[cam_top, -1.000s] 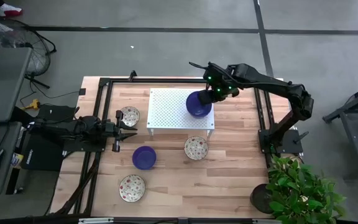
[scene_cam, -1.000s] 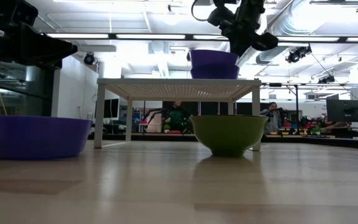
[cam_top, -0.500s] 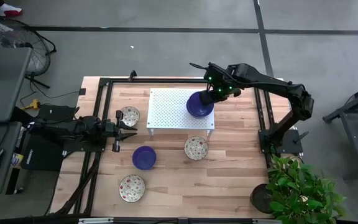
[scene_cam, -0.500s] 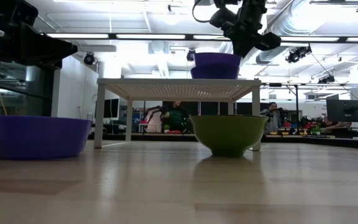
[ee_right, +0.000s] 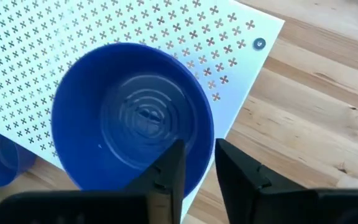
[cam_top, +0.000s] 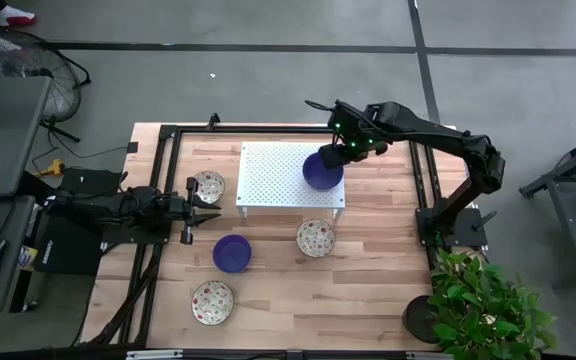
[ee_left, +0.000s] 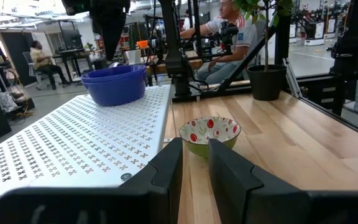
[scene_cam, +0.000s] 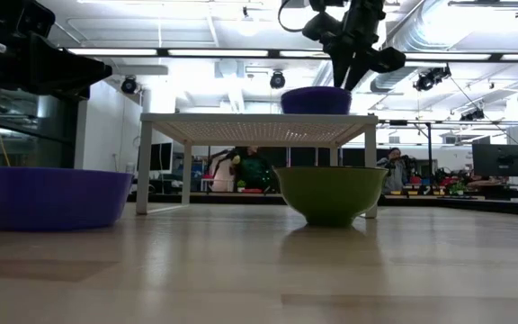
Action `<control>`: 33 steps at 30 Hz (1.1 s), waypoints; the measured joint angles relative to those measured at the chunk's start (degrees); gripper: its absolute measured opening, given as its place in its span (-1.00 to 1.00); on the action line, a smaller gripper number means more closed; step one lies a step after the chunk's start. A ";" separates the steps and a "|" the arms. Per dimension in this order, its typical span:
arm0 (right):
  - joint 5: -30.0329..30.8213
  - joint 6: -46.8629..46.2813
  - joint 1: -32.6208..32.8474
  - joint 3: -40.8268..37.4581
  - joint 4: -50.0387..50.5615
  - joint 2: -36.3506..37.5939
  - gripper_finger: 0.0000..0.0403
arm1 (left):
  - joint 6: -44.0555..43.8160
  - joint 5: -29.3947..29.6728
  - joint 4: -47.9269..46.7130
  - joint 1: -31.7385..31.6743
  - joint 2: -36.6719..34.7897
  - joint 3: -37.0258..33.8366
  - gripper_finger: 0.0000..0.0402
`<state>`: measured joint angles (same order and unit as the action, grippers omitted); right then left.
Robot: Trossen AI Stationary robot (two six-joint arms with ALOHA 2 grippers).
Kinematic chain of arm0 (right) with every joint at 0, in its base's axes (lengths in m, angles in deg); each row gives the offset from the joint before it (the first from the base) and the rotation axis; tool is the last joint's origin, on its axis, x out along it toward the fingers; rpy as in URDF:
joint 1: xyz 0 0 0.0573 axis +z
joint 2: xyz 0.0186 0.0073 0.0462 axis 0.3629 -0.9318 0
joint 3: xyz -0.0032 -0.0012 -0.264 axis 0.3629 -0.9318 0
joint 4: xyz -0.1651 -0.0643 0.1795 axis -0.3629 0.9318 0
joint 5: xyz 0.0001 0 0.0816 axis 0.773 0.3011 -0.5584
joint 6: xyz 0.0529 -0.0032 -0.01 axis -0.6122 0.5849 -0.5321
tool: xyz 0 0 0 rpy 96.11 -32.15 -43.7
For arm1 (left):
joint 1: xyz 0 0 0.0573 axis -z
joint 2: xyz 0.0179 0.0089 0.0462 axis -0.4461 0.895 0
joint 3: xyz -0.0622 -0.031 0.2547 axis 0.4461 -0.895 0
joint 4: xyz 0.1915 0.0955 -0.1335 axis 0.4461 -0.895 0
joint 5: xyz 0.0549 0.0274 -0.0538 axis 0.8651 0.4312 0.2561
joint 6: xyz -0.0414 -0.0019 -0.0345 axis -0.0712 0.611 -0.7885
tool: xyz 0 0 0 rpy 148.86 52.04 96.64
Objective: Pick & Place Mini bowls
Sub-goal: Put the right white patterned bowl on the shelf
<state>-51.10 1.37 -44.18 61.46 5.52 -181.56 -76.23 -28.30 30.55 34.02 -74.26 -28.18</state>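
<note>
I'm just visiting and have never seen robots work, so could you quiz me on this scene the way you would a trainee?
1. How many patterned bowls stand directly on the wooden table?
2. True or false: the right gripper is above the blue bowls on the white rack.
3. The left gripper holds: A) a blue bowl, B) a patterned bowl, C) nothing.

Key: 1) three; 2) true; 3) C.

Two nested deep blue bowls [cam_top: 321, 171] are seen on the white perforated rack [cam_top: 273, 175] at its right end; the remaining bowls are spread on the wooden tabletop [cam_top: 368, 270] around it.
</note>
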 joint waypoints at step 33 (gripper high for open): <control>11.50 11.10 23.26 -2.01 -0.98 3.61 -0.99 | 0.02 0.00 0.01 0.00 0.00 0.00 -0.64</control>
<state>-39.60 12.48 -20.92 59.45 4.53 -177.95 -76.22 -28.30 30.55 34.02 -74.26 -28.18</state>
